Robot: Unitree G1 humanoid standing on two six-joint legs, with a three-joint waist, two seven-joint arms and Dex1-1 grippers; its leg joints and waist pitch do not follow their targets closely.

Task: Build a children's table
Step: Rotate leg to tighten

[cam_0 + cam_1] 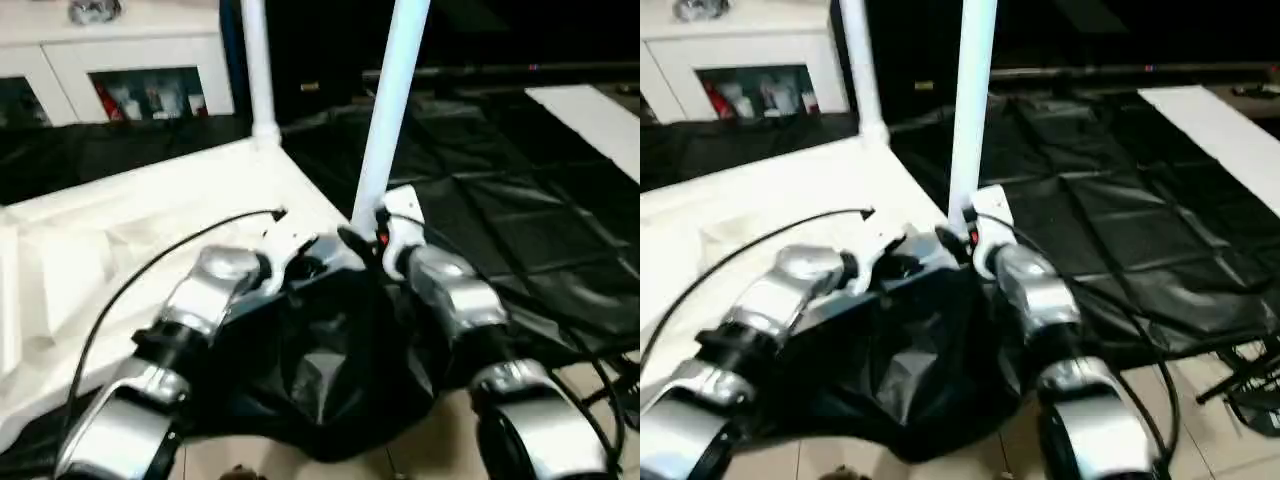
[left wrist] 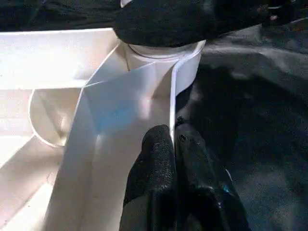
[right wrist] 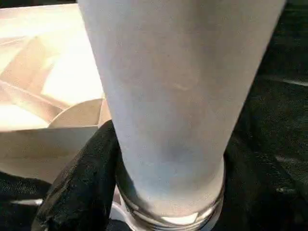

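Black sheeting [image 1: 500,230] covers the floor under the upturned tabletop [image 1: 150,230]. Left gripper [image 2: 173,144] pinches its rim; right gripper [image 3: 168,192] clasps a standing leg [image 1: 385,120].

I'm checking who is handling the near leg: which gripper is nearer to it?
Right. The right gripper has its fingers around the base of the near leg, at the corner socket. The left gripper pinches the tabletop rim beside that socket.

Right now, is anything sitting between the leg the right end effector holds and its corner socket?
Nothing visible. The leg held by the right end effector is already seated in the corner socket of the tabletop, with no object between them.
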